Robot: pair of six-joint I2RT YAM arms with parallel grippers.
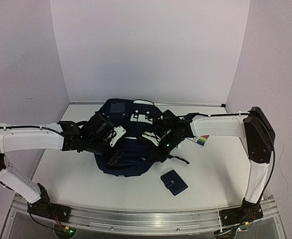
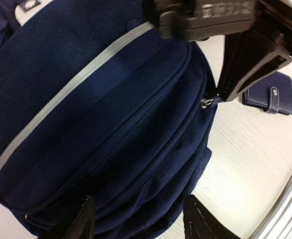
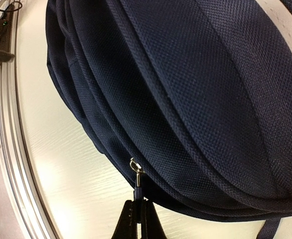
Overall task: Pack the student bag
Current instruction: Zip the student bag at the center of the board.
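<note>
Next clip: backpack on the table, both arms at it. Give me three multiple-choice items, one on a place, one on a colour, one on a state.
1. Where is the wallet relative to the student bag?
A) on top of it
B) on the table beside it
C) inside it

2. What colour is the student bag's fabric?
A) navy blue
B) red
C) grey

3. What is the right gripper doing?
A) hanging open
B) gripping the wallet
C) shut on the zipper pull

Key:
1 B, bare tabletop shows between wallet and bag.
2 A, both wrist views show navy weave.
3 C, the right wrist view shows its fingertips pinched on the pull's tab.
</note>
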